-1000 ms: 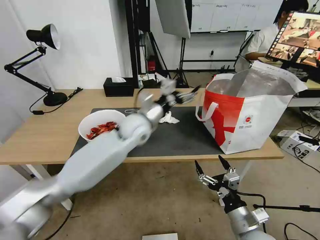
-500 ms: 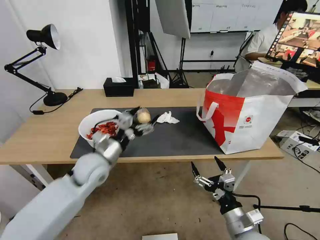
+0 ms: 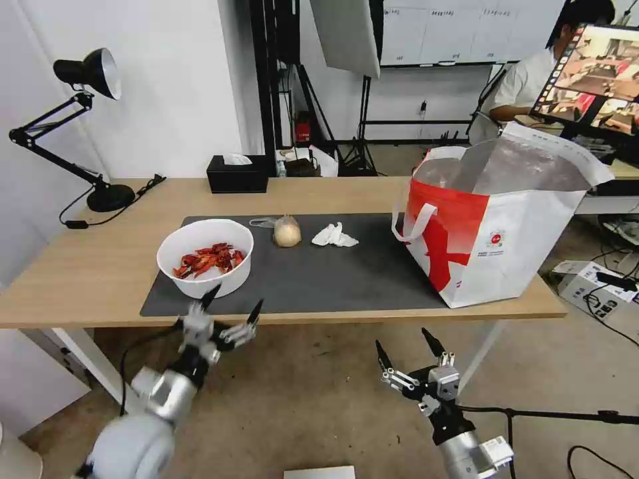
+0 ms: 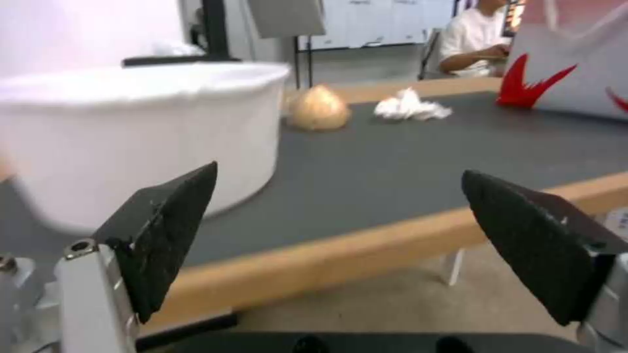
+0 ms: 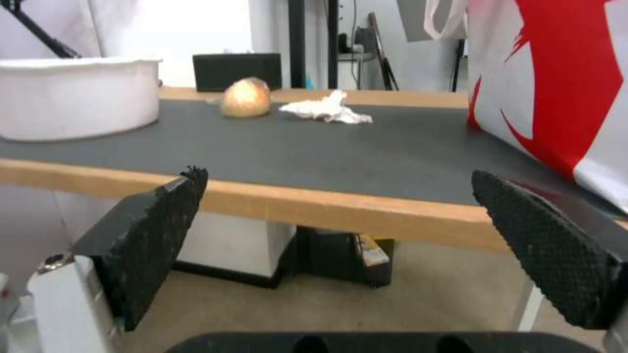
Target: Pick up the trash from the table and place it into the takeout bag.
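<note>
Light-wood worktop (image 3: 86, 273) with its dark grey mat (image 3: 346, 276) carries everything left of the job. Takeout bag (image 3: 506, 233), white with a red panel and foil lining, stands open at the mat's right end, one corner over the worktop edge.

Change: a second ago the left arm reached across the mat toward the bag; half a second ago it was sweeping back over the bowl; now the left hand (image 3: 226, 313) hangs below the near worktop edge, fingers spread, empty. Reads as a drop-off just finished and the arm returning to rest. Right hand (image 3: 405, 346) waits low in front of the worktop, also open and empty.

Still out on the mat: white bowl of crayfish shells (image 3: 205, 256) at the left, small clear bag with beige lump (image 3: 286, 231) mid-mat, crumpled tissue (image 3: 335, 235) just beside it. Three pieces to go, by my reckoning.

Head view alone shows the shells inside the bowl and the bag's open mouth. Left wrist view gives the bowl's wall (image 4: 144, 142) close and edge-on. Right wrist view shows the bag's red panel (image 5: 562, 83) near.
</note>
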Available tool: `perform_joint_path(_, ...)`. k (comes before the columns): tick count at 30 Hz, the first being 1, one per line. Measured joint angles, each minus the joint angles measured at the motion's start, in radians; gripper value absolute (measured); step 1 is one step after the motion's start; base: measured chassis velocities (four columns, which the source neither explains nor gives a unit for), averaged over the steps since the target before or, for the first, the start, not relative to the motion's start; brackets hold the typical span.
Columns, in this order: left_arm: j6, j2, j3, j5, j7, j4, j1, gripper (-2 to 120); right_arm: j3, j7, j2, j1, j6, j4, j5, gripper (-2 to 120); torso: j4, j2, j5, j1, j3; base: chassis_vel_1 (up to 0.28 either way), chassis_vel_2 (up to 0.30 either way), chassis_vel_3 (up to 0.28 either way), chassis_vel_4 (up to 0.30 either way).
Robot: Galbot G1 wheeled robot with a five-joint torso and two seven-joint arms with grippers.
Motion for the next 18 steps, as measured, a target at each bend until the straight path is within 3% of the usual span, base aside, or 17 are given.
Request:
perform_joint_path(13,-0.008,-0.025,-0.015,-0.003,0.027,0.020,0.010,100,-0.003,-0.003,-0.013,0.001,-0.008,-0.011,-0.006,100,-0.0003,0.000,-0.0001,0.000,0.000,0.000,0.000,0.000,0.000)
perform_joint_path(18,-0.007,-0.023,-0.030,-0.008,0.031,0.022,0.012,100,-0.048,0.017,-0.068,0.076,-0.065,0.023,0.024,100,-0.0004,0.000,0.0000,0.000,0.000,0.000,0.000,0.000,0.000)
